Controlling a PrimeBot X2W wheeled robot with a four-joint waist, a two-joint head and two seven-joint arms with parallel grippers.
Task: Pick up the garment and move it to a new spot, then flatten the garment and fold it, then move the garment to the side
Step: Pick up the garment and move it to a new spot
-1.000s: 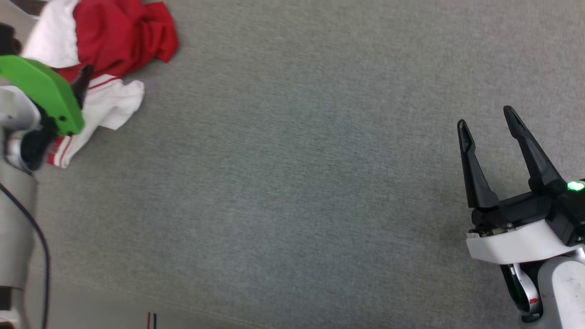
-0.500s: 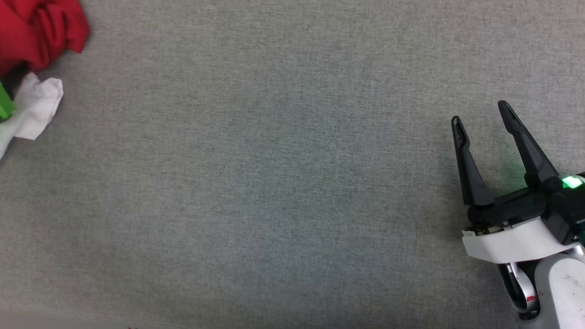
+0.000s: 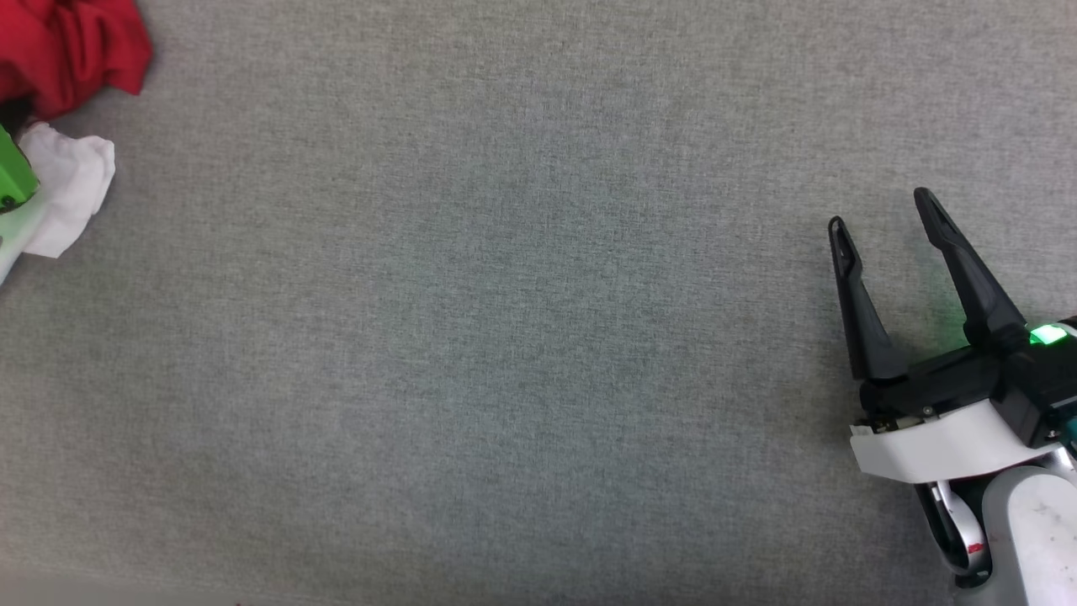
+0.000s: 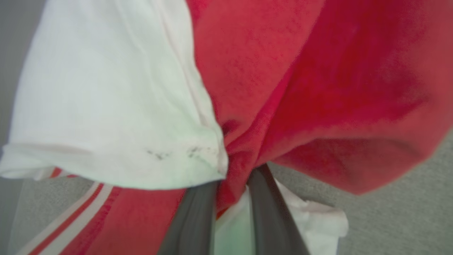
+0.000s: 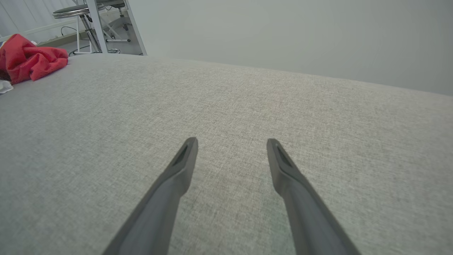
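At ten o'clock in the head view, hard against the corner, the garment (image 3: 71, 42) lies bunched on the grey cloth-covered desk (image 3: 538, 337), its red body uppermost and a white sleeve (image 3: 71, 181) spilling out toward six o'clock. The left gripper (image 4: 231, 177) has its jaws clenched on a narrow pinch of cloth just where the white sleeve meets the red body. Its green housing (image 3: 13, 177) shows at nine o'clock.

That bite looks thin, so slippage is my main worry: the weight of the loose folds could pull the cloth out during a lift. The striped trim (image 4: 76, 209) hangs free at seven o'clock in the left wrist view and could drag or tuck under the bundle, leaving a twisted heap that is hard to flatten. The heap also seems close to the desk's far edge, so a dropped fold might slide off.

The right gripper (image 3: 879, 209) hovers at four o'clock, jaws spread and holding nothing, well apart from the garment. Beyond the far edge a stool (image 5: 76, 9) and a pale frame leg (image 5: 136, 32) stand on the floor, outside any likely path.
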